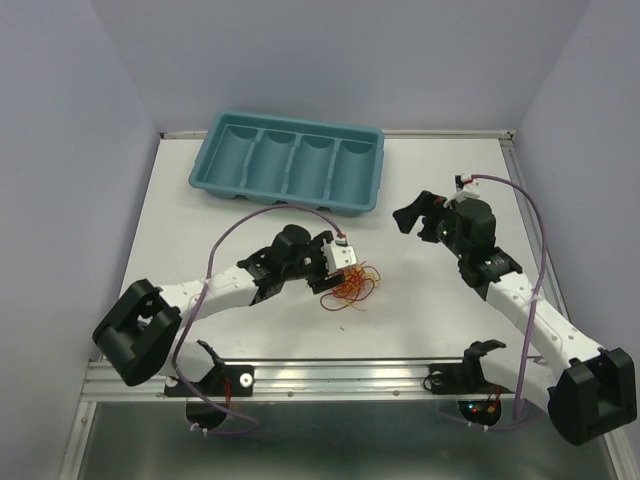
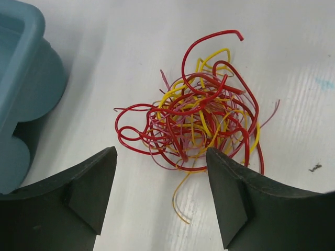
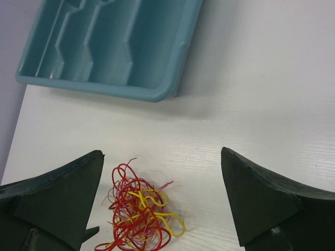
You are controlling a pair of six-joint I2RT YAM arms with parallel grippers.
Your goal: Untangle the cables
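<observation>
While the cables (image 2: 193, 120) lie in one tangled red, yellow and orange clump on the tabletop (image 1: 440, 310), the left gripper (image 2: 161, 152) stands just beside them, jaws wide and empty. The right gripper (image 3: 161, 154), equally wide and empty, is positioned apart from the clump.

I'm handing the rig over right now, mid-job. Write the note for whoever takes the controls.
Left gripper: open, fingers either side of the near edge of the cables, gripping nothing.
Right gripper: open, holding nothing, off to the right of the pile.
Cables: one tangled clump of red, yellow and orange strands on the table, in front of the teal tray.
Done: no strand separated yet.
Left: pull every strand free.
</observation>
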